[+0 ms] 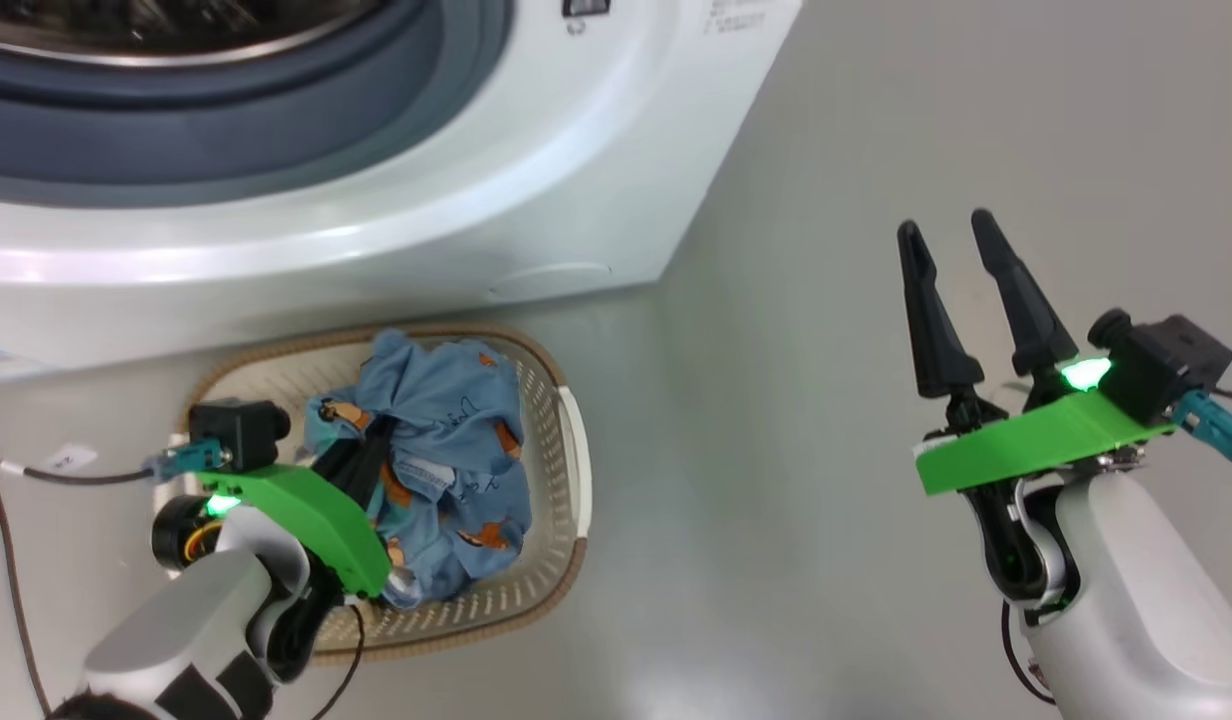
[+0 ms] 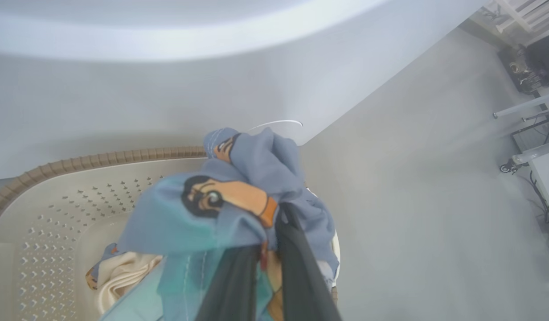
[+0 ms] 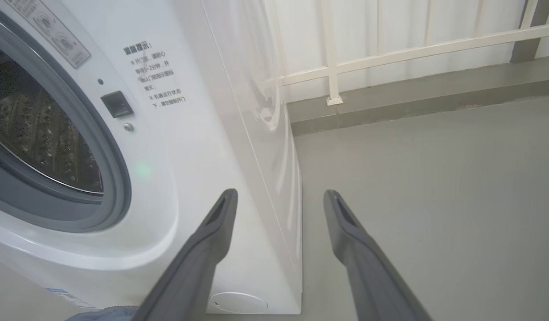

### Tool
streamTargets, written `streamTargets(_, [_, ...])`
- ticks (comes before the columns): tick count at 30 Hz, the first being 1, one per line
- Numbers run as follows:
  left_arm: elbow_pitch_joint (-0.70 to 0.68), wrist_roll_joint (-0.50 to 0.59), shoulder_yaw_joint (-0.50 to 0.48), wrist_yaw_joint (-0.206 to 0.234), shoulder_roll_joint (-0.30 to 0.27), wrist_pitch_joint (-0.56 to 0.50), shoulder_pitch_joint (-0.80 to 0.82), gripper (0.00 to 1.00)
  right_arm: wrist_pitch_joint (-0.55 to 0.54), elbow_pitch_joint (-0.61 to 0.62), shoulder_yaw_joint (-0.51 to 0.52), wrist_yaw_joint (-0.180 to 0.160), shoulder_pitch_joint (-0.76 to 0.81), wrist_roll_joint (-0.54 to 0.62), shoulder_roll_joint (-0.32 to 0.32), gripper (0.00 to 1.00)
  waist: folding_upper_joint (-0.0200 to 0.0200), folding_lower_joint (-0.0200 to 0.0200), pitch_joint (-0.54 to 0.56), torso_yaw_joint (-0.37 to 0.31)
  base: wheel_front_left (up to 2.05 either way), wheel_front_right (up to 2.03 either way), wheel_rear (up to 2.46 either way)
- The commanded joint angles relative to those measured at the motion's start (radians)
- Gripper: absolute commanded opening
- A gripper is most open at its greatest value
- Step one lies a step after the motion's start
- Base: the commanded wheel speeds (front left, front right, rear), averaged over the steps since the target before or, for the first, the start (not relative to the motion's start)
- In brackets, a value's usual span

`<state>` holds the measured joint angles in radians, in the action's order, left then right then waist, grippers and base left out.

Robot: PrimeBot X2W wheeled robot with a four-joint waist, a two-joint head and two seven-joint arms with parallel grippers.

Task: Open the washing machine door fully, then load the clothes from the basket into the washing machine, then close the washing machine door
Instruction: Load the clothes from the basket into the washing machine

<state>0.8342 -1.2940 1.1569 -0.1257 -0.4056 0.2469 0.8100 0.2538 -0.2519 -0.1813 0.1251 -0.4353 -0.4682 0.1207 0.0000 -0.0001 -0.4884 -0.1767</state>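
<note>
The washing machine (image 1: 536, 180) stands at the top of the head view, its grey gasket (image 1: 226, 110) and steel drum (image 3: 34, 133) exposed; the washing machine door is out of view. On the floor before it sits the basket (image 1: 566, 420) holding the clothes (image 1: 456, 440), light blue with orange bears. My left gripper (image 1: 371, 450) reaches into the basket and is shut on a fold of the blue cloth (image 2: 256, 165), which bunches above its fingers (image 2: 297, 267). A cream piece (image 2: 123, 272) lies lower in the basket (image 2: 78, 165). Off to the right, my right gripper (image 1: 944, 225) hangs open and empty over the floor, beside the machine's corner (image 3: 280, 196).
Grey floor spreads to the right of the machine and basket. A white railing (image 3: 390, 53) runs along the wall behind. A dark cable (image 1: 6, 560) and a white tag (image 1: 71, 457) lie left of the basket. Dark equipment (image 2: 537, 62) stands far off.
</note>
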Motion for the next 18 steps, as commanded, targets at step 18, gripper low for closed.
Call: streamTargets(18, [-0.215, 0.274, -0.439, -0.005, 0.018, 0.015, -0.272, 0.0, 0.008, -0.021, -0.028, 0.006, 0.135, -0.054, 0.066, 1.0, 0.0, 0.0001, 0.306, 0.093, 0.0, 0.0, 0.0])
